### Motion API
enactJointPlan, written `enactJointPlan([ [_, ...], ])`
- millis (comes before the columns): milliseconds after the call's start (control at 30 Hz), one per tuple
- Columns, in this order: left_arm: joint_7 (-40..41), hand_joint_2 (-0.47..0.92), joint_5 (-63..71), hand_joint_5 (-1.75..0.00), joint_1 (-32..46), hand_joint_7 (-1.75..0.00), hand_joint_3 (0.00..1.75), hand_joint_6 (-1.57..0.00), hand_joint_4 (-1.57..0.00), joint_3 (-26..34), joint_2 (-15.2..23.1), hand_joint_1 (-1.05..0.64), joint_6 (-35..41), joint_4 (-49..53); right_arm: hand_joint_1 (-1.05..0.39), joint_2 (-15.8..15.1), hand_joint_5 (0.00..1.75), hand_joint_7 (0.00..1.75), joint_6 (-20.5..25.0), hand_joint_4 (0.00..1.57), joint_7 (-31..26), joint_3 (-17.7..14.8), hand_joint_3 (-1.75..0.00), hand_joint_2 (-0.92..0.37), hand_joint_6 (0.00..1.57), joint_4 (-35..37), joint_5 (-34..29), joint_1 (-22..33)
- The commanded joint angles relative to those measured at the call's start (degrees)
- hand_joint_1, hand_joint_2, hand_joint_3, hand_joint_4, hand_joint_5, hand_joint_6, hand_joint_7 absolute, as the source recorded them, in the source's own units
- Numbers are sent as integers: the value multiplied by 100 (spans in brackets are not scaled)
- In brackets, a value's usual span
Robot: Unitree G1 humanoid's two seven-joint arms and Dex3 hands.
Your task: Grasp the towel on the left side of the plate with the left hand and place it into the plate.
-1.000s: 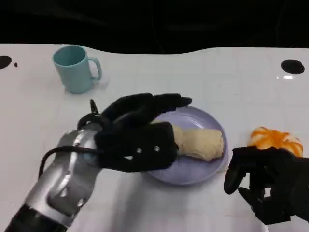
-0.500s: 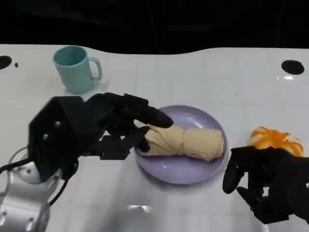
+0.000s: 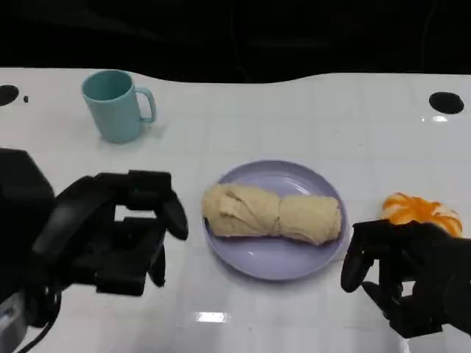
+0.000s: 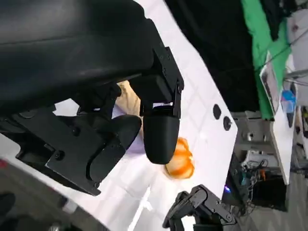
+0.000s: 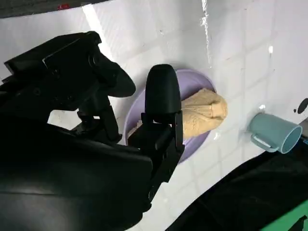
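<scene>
Now towel (image 3: 272, 214) on plate (image 3: 274, 262), mug (image 3: 114, 105) apart

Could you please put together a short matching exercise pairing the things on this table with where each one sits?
Things:
1. towel
2. mug
3. orange object
4. left hand

Places:
A. far left of the table
B. right of the plate
C. on the plate
D. left of the plate, holding nothing

Pairs: 1-C, 2-A, 3-B, 4-D
</scene>
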Motion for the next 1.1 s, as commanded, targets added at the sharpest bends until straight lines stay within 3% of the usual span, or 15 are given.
enactJointPlan([
  [33,312,40,-162,-175,228,-158,146,-81,-88,0,72,-5,497,-267,-1,-120,175,142,-144,73,61,-166,-108,-57,70,106,87,58],
  [267,603,46,-324,-175,12,-164,141,-78,-88,-36,43,-5,1105,149,1,-111,175,144,-333,74,70,-312,-109,-56,71,200,178,146],
  [700,677,46,-102,-175,-19,-166,140,-78,-89,-459,106,-5,480,975,3,-93,175,144,-866,75,38,-417,-109,-56,71,472,211,238],
  [1100,672,47,48,-175,29,-166,138,-76,-86,-615,239,-6,161,1083,2,-95,175,144,-703,75,76,-421,-110,-56,70,397,196,187],
])
